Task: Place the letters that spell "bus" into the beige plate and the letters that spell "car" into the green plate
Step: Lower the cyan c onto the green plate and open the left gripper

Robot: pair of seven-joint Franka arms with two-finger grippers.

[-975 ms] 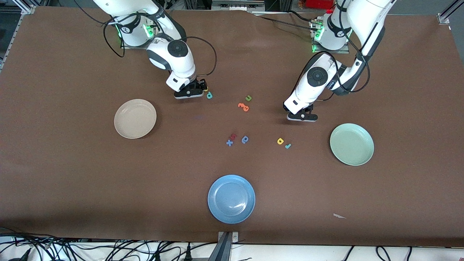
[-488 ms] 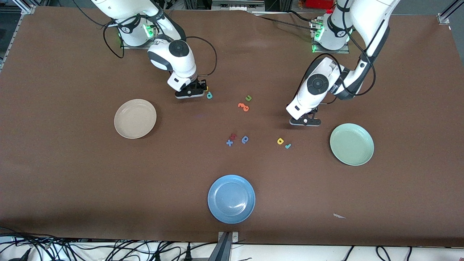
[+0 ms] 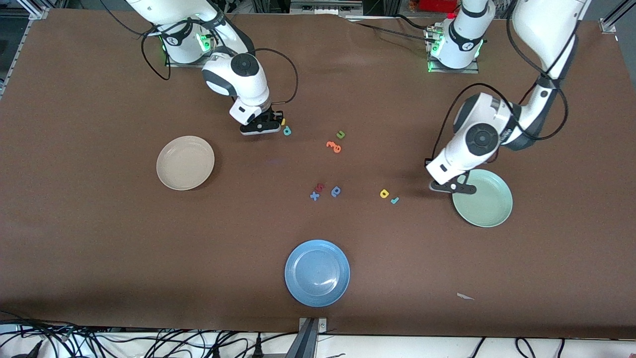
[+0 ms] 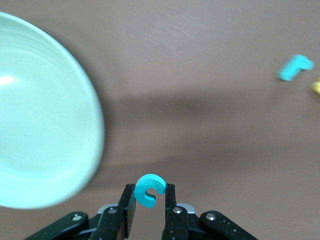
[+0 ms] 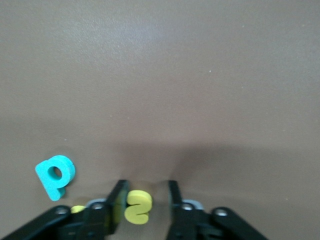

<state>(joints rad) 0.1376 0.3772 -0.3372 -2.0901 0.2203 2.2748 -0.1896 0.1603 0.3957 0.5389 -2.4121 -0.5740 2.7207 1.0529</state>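
The left arm comes down from its base at the table's edge in a long bend, forearm angled low. Its black two-finger left gripper hangs just above the brown table at the rim of the round pale green plate. The fingers are pinched on a small teal foam letter c, which lies flat between them.

The right arm is folded short, wrist pointing down. The right gripper is down at the tabletop, fingers apart around a small yellow foam letter s, with a gap at one finger.
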